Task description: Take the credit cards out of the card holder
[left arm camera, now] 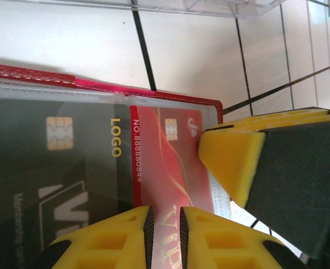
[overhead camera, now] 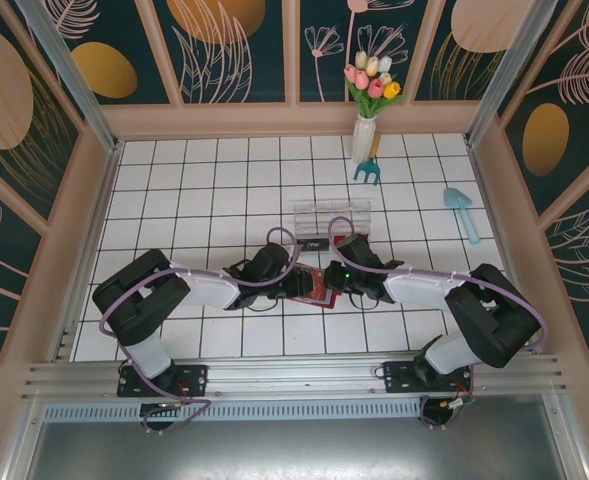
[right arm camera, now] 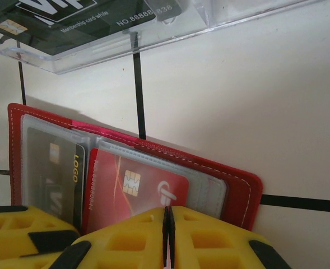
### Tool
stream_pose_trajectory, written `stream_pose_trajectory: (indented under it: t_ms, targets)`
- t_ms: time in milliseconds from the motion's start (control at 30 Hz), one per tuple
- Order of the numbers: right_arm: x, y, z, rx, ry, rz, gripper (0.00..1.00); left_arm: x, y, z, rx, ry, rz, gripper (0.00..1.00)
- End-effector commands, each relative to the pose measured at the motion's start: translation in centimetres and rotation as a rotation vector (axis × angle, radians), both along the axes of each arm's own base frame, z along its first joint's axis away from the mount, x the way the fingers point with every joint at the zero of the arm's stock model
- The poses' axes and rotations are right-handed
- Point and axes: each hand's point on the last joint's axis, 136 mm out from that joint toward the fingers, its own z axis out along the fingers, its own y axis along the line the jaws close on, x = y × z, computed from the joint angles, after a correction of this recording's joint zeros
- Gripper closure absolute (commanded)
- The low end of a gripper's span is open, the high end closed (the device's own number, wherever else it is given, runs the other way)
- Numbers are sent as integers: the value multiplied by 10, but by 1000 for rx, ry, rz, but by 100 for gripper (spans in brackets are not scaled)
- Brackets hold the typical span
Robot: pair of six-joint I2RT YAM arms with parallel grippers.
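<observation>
Two yellow fingers of the right gripper [right arm camera: 167,217] are pressed together with only a hairline seam between them, and the red card [right arm camera: 136,185] lies flat beneath their tips, with no pinch on it to be seen. Its chip faces up, and it sits askew in a clear sleeve of the card holder [right arm camera: 240,189], which lies open and flat on the white tiled table [overhead camera: 224,180]. The left gripper [left arm camera: 165,216] hangs over the same card from the other side, jaws drawn in to a narrow slot through which the gold VIP lettering shows; whether the pads pinch anything I cannot tell. One right finger [left arm camera: 229,159] sits at the card's edge, close to the left fingers but apart. In the next sleeve a dark card [left arm camera: 52,168] with gold LOGO lettering lies tucked in. From above, the holder is at mid-table between the two wrists, just near of the clear plastic box [overhead camera: 332,215] and apart from it. A black card [right arm camera: 69,17] lies inside that box. At the far side stand a vase of tulips [overhead camera: 365,135], a blue hand fork [overhead camera: 367,172] and, further right, a pale blue trowel [overhead camera: 461,212].
</observation>
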Motion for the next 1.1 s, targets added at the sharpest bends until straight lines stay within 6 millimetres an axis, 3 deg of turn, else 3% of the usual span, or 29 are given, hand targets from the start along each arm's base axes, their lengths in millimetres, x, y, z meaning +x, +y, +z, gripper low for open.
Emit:
stream_pose_trajectory:
  t_ms: [0,267,467,533,567,767,1067]
  targets:
    - [-9,-9,-9,-40,22,13,87,0,3,-11,49,21,16,77]
    - [-10,-9,-9,-37,22,11,87,6,15,12,41,-50,68,77]
    - [-9,-2,-1,-27,3,28,87,3,11,-1,66,-8,48,77]
    - [-8,2,7,-19,-19,38,86,2,10,-3,66,2,40,77]
    - [-8,4,11,-22,-32,42,85,0,11,-14,88,22,37,78]
    - [-8,5,31,-32,-79,44,80,-3,10,-22,99,45,25,78]
    - [-23,-7,10,-56,-25,36,85,-4,10,-22,99,47,22,79]
